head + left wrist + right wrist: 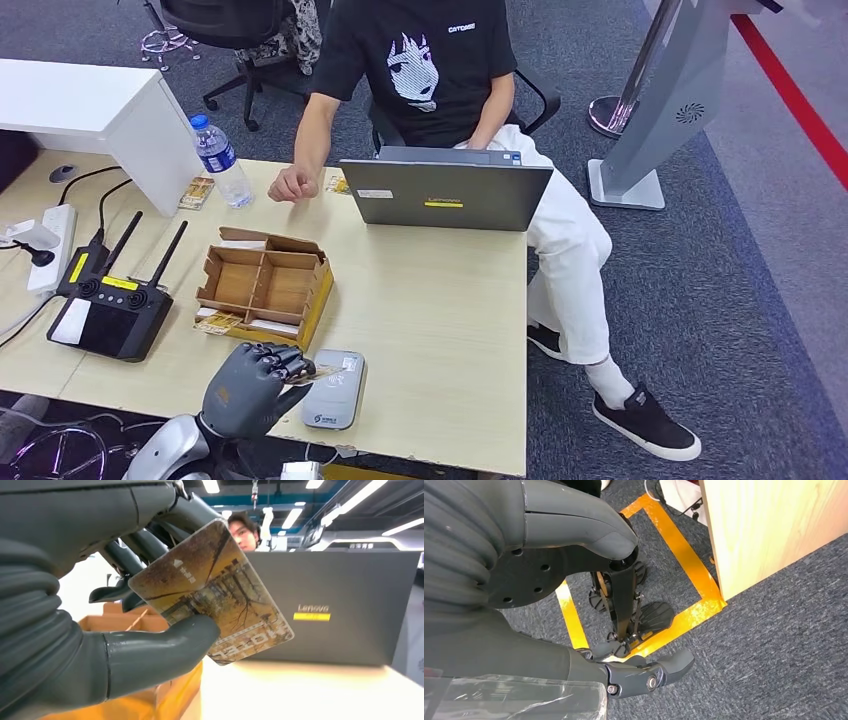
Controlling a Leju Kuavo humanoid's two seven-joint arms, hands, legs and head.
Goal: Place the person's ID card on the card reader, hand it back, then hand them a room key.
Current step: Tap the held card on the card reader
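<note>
The left hand pinches the hotel card at the card reader, at six o'clock on the worktop. Reading isn't underway yet; next, bring it over the card reader. The right hand hangs spread, empty.

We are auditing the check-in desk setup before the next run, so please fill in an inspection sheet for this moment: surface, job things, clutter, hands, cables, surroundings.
Surface: light wood table.
Job's things: card held in the left hand, beside the grey card reader at the near edge; cardboard box with compartments, cards by its near side.
Clutter: water bottle, laptop, black controller with two antennas.
Hands: left hand grips the card between thumb and fingers; right hand hangs beside the table over the floor, fingers apart, holding nothing.
Cables: black leads and a white power strip at the table's left end.
Surroundings: a seated person across the table, one hand resting on it; grey carpet, orange floor tape.
</note>
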